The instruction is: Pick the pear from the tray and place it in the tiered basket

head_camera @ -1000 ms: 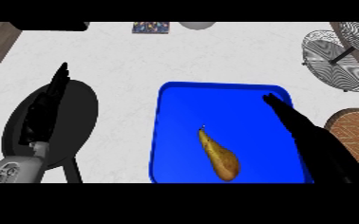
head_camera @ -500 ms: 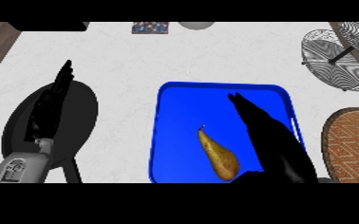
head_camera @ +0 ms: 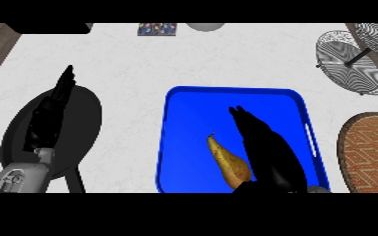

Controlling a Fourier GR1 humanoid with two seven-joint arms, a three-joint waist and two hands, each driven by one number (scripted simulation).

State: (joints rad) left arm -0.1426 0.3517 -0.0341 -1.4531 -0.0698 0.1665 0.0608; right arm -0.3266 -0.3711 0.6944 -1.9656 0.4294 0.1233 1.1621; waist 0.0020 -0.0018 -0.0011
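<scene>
Straight, relaxed fingers of the right hand (head_camera: 267,150) stretch over the blue tray (head_camera: 193,130), just beside the pear (head_camera: 227,163) lying in it. The left hand (head_camera: 49,112), fingers straight, rests above a dark pan (head_camera: 81,125) on the white counter (head_camera: 140,65). The tiered basket (head_camera: 347,60) stands far right.

No writing, label, brand, number or sign can be read on anything here.

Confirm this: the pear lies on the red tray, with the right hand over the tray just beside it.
Not quite: the tray is blue, not red, as the head view shows. The rest holds: the pear lies on it, and the right hand is over the tray just beside the pear.
</scene>
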